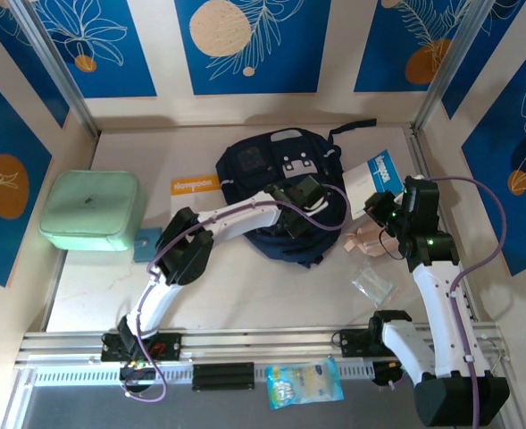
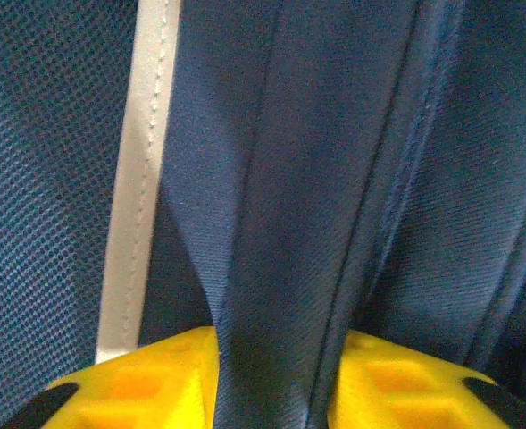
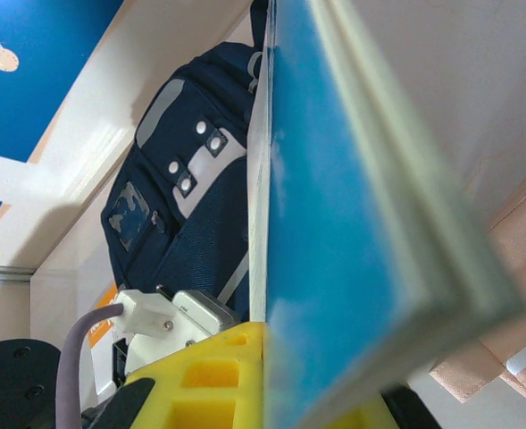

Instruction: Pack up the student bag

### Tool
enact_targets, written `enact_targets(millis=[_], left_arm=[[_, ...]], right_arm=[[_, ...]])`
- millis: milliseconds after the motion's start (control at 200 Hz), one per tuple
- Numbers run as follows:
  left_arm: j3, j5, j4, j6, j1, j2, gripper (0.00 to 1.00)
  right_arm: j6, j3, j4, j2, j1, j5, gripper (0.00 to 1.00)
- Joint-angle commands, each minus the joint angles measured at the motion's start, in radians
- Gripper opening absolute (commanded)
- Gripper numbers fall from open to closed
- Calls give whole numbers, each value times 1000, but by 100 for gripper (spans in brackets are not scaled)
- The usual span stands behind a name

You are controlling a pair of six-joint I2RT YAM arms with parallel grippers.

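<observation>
Left gripper point(image 2: 271, 380) pinched on a fold of the navy backpack point(image 1: 261, 170), right gripper point(image 3: 289, 384) clamped on a blue book point(image 3: 334, 223) at the backpack's three o'clock, mint case point(image 1: 93, 211) at nine o'clock

1. The student bag point(image 1: 255, 170) is a dark navy fabric backpack. It lies flat at the far middle of the table, front face up.
2. A grey-white patch point(image 1: 296, 165) with small dark marks sits on its front, and a black strap point(image 1: 352, 126) trails toward the far right.
3. Beside a light strip point(image 2: 137, 206), a fold of its fabric is pinched between the left gripper point(image 2: 276, 389).
</observation>
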Motion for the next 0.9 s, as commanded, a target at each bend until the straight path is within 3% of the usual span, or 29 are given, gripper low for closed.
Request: enact_targets(millis=[0, 110, 550, 775, 895], left_arm=[[43, -93, -18, -1, 6, 3, 24], [36, -131, 10, -14, 6, -54, 3], [-88, -284, 261, -79, 43, -328, 0], [-77, -302, 380, -71, 43, -340, 0], [-63, -289, 389, -82, 45, -335, 0]], right_arm=[[-4, 3, -2, -16, -6, 6, 0], [-16, -2, -7, -19, -12, 20, 0], [9, -24, -88, 4, -17, 104, 0], [30, -126, 107, -23, 50, -175, 0], [36, -177, 249, -38, 178, -179, 0]])
